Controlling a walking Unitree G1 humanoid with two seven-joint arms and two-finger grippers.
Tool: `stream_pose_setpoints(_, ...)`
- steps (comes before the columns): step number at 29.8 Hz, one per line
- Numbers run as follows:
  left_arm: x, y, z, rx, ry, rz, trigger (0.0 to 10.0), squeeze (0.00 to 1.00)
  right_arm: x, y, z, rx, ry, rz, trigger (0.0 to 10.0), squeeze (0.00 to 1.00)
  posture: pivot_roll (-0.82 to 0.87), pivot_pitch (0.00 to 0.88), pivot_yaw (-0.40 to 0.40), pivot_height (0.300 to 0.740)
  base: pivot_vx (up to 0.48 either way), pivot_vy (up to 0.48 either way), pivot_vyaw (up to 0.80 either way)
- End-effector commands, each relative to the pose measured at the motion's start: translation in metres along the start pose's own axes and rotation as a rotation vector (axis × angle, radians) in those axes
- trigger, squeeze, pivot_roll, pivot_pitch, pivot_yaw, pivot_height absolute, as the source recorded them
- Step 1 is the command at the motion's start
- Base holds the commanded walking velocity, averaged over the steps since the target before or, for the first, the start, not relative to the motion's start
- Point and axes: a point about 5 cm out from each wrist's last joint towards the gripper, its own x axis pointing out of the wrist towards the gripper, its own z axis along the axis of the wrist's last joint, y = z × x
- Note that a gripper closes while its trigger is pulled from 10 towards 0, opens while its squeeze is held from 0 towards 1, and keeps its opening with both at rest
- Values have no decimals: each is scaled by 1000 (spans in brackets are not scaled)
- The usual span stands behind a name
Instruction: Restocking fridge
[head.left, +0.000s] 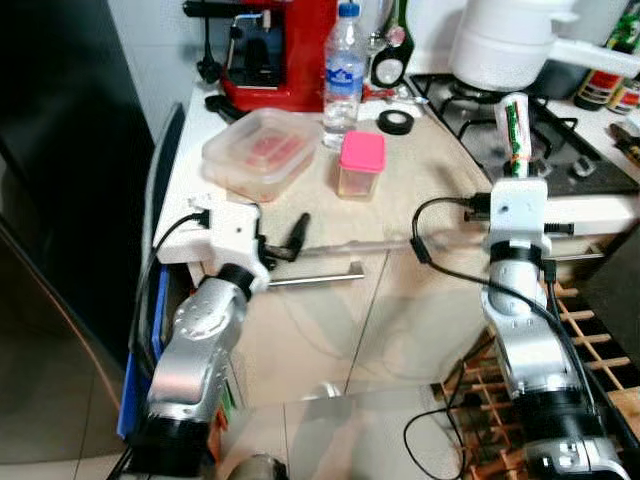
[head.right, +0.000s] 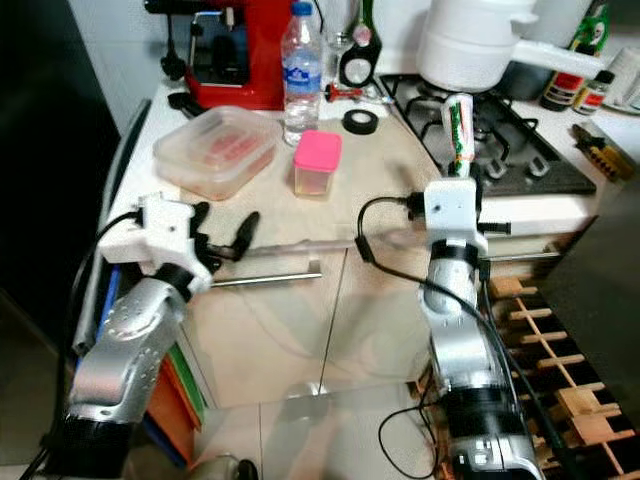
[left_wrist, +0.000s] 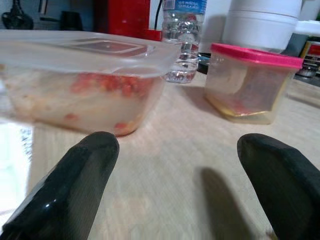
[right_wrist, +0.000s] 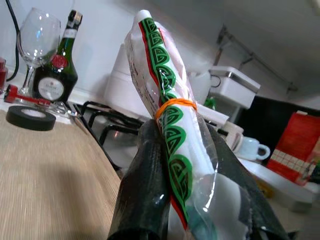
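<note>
My left gripper is open at the counter's front edge, its fingertips pointing at a clear lidded container of reddish food. A small tub with a pink lid stands just right of that container, and a water bottle stands behind them. My right gripper is shut on a green-and-white plastic-wrapped packet with an orange rubber band around it. The packet is held upright above the counter edge by the hob.
The dark fridge door fills the left side. A red coffee machine, a black tape roll, a gas hob with a white pot and bottles sit on the counter. A wooden wine rack stands at lower right.
</note>
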Motion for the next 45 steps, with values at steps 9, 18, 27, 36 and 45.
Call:
stream_pose_setpoints(9,-43,9,-28,137,73,-68,10000,0,-83,-15,-26,20,135,153,0,0,89,0,-21,740,0,0,0)
stream_pose_setpoints(18,-65,16,-35,89,119,-110,10000,0,-127,-25,-48,121,346,228,0,0,83,1,-31,740,0,0,0)
stream_pose_setpoints(27,-50,14,-34,64,117,-77,10000,0,-113,-17,-50,156,327,220,0,0,82,0,-34,740,0,0,0)
stream_pose_setpoints(36,-35,10,-25,84,93,-71,10000,0,-99,-5,-49,175,315,254,0,0,82,0,-30,740,0,0,0)
stream_pose_setpoints(45,-29,5,-22,60,76,-69,10000,0,-89,0,-50,181,310,261,0,0,84,0,-28,740,0,0,0)
